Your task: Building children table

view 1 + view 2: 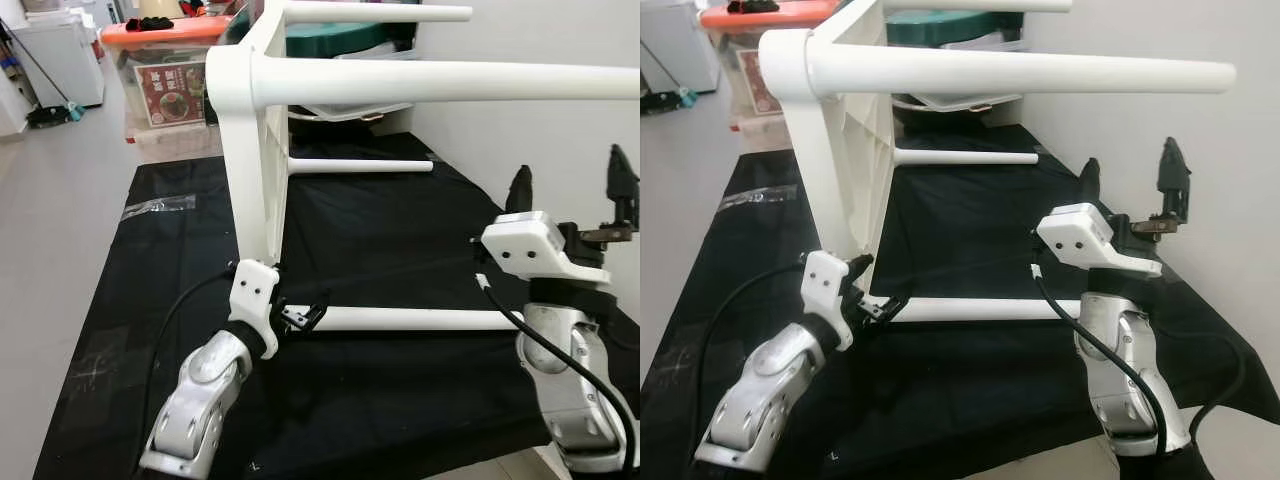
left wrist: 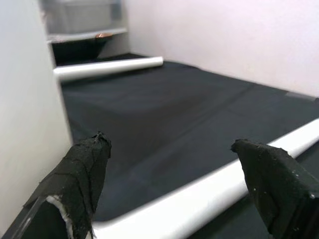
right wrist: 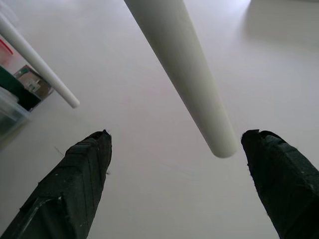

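Standing on its edge on a table covered with a black cloth, the white children's table (image 1: 252, 150) has its top vertical and its round legs pointing sideways toward the robot's right. Two legs run high, the nearer upper leg (image 1: 450, 82) crossing above the right arm and ending close to the white wall (image 1: 530, 140). Two more lie low: the near lower leg (image 1: 410, 319) rests along the cloth, and a far lower leg (image 1: 360, 166) sticks out behind it.

The left gripper (image 1: 300, 312) sits at the bottom corner where the near lower leg meets the tabletop. Its fingers (image 2: 82, 172) are spread, one beside the tabletop's face and the other over the leg, and they do not appear to pinch anything. The right gripper (image 1: 568, 192) points upward below the free end of the upper leg, with its fingers (image 3: 75, 184) wide apart and nothing between them.

By the look of it all four legs are fitted, so the step in hand is probably checking or tightening the legs, or getting ready to tip the table onto its feet. I would judge the next move calls for the right gripper to rise and close around the upper leg near its tip, while the left steadies the lower corner so the piece does not slide on the cloth.

An orange-lidded storage box (image 1: 165, 80) stands beyond the cloth.
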